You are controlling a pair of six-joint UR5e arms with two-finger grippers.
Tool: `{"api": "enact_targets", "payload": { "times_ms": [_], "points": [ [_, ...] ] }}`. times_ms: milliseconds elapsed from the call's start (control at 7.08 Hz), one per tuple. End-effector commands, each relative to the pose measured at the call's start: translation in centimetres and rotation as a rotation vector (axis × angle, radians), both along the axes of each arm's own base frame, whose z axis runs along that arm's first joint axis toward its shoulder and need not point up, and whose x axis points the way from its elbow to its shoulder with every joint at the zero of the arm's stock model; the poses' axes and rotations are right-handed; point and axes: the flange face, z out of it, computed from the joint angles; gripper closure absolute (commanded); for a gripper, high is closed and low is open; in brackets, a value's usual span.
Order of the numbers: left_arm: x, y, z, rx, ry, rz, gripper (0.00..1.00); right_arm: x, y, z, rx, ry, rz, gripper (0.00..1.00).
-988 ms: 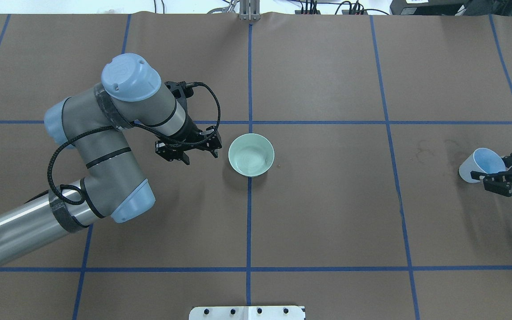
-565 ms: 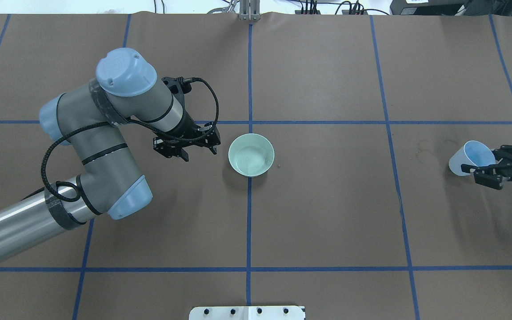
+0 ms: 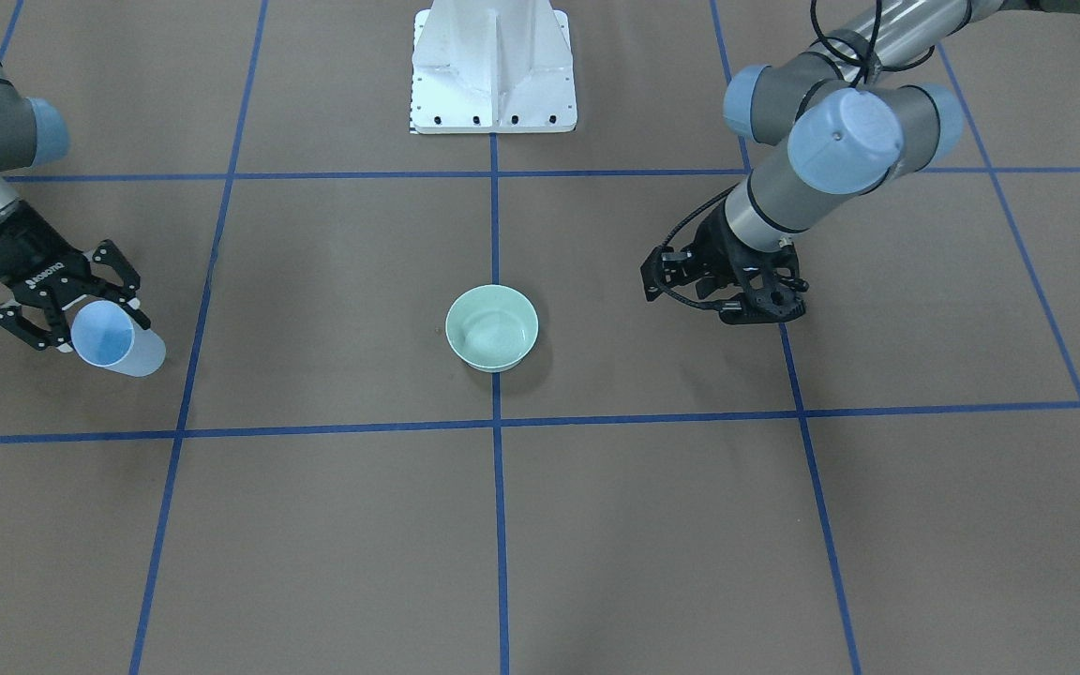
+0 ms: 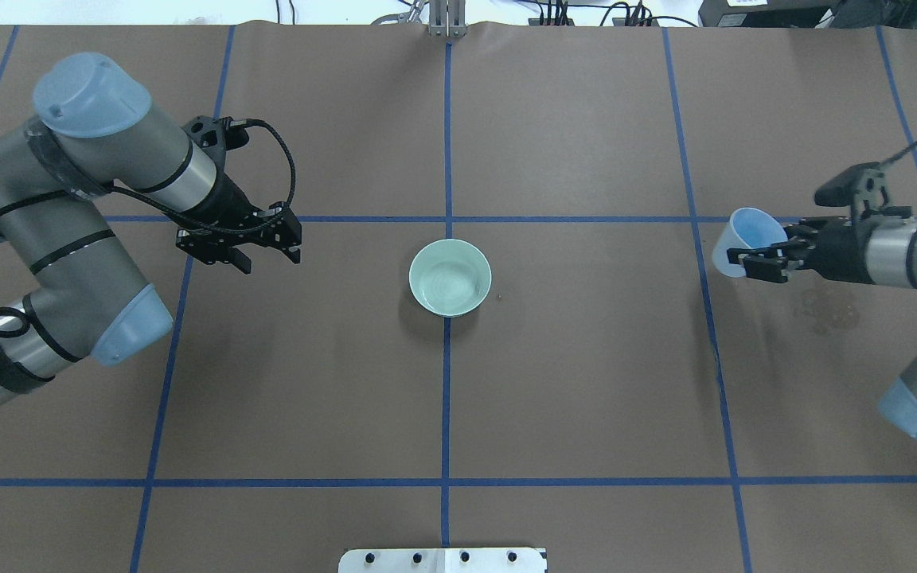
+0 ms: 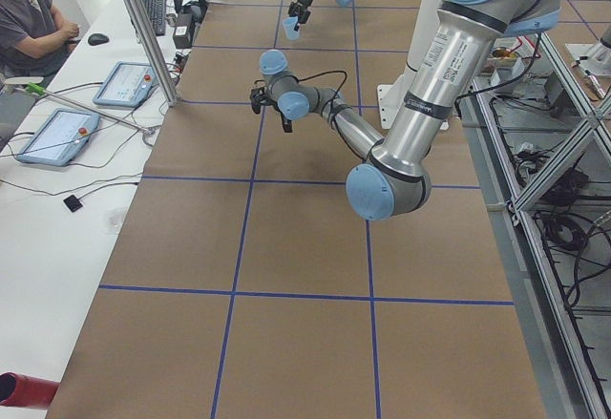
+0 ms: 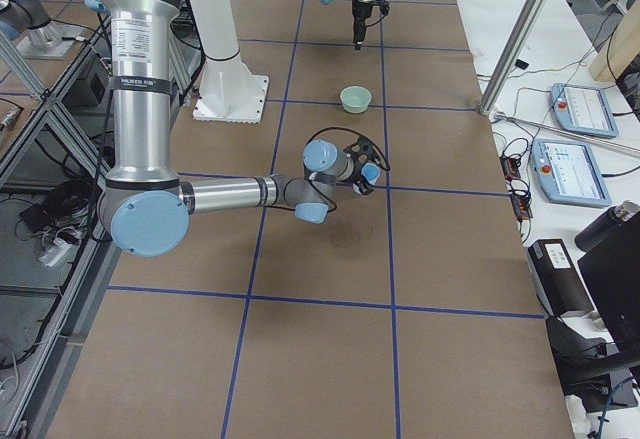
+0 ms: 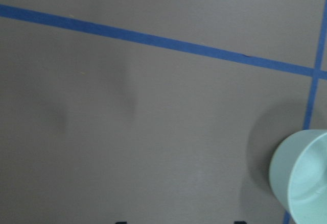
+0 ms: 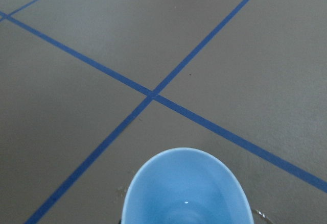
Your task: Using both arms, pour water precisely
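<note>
A pale green bowl (image 4: 450,278) (image 3: 492,328) stands at the table's centre, on a blue line of tape. Faint rings show inside it; I cannot tell if they are water. My right gripper (image 4: 761,243) (image 3: 79,322) is shut on a light-blue cup (image 4: 747,231) (image 3: 115,344), held tilted above the table far to the bowl's right. In the right wrist view the cup (image 8: 186,188) shows one tiny white glint inside. My left gripper (image 4: 269,258) (image 3: 726,302) hovers open and holds nothing, well to the bowl's left. The bowl's rim (image 7: 301,178) shows at the left wrist view's lower right.
Faint wet marks (image 4: 829,309) stain the brown paper below the right gripper. The white pedestal (image 3: 493,70) stands at the robot's side of the table. A seated person (image 5: 33,23) and tablets (image 5: 124,83) are beyond the table's far edge.
My left arm has drawn back to the left, away from the bowl. My right gripper has carried the cup left, towards the centre, and further from the robot.
</note>
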Motion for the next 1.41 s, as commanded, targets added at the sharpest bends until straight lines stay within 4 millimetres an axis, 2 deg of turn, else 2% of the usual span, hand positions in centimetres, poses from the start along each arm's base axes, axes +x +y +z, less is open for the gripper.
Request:
{"api": "enact_targets", "payload": {
  "times_ms": [0, 141, 424, 565, 706, 847, 988, 1129, 1271],
  "points": [
    [-2.4, -0.9, 3.1, 0.035, -0.026, 0.012, 0.24, -8.5, 0.1, -11.0, -0.036, 0.083, -0.036, 1.00],
    [-2.9, -1.5, 3.7, 0.047, -0.038, 0.015, 0.24, -10.9, 1.0, -15.3, -0.054, 0.136, -0.044, 1.00],
    [-3.5, -2.3, 4.6, 0.057, -0.051, 0.018, 0.24, -17.8, 1.5, -25.7, -0.130, 0.279, -0.088, 1.00],
    [-3.8, -2.2, 5.4, 0.052, -0.055, 0.017, 0.24, -20.6, 2.8, -28.9, -0.170, 0.329, -0.096, 1.00],
    [-4.3, -2.0, 6.6, 0.064, -0.064, 0.029, 0.24, -22.4, 2.8, -30.9, -0.193, 0.370, -0.097, 1.00],
    [-5.8, -2.0, 8.3, 0.082, -0.076, 0.038, 0.24, -25.0, 2.1, -32.6, -0.204, 0.412, -0.110, 1.00],
    [-6.8, -2.1, 9.2, 0.079, -0.071, 0.050, 0.24, -26.2, 2.1, -32.2, -0.201, 0.436, -0.136, 1.00],
    [-7.4, -2.2, 9.4, 0.075, -0.066, 0.050, 0.24, -27.1, 2.6, -31.7, -0.113, 0.490, -0.207, 1.00],
    [-7.4, -2.2, 9.3, 0.075, -0.066, 0.050, 0.24, -28.2, 2.0, -31.6, -0.007, 0.552, -0.288, 1.00]
  ]
}}
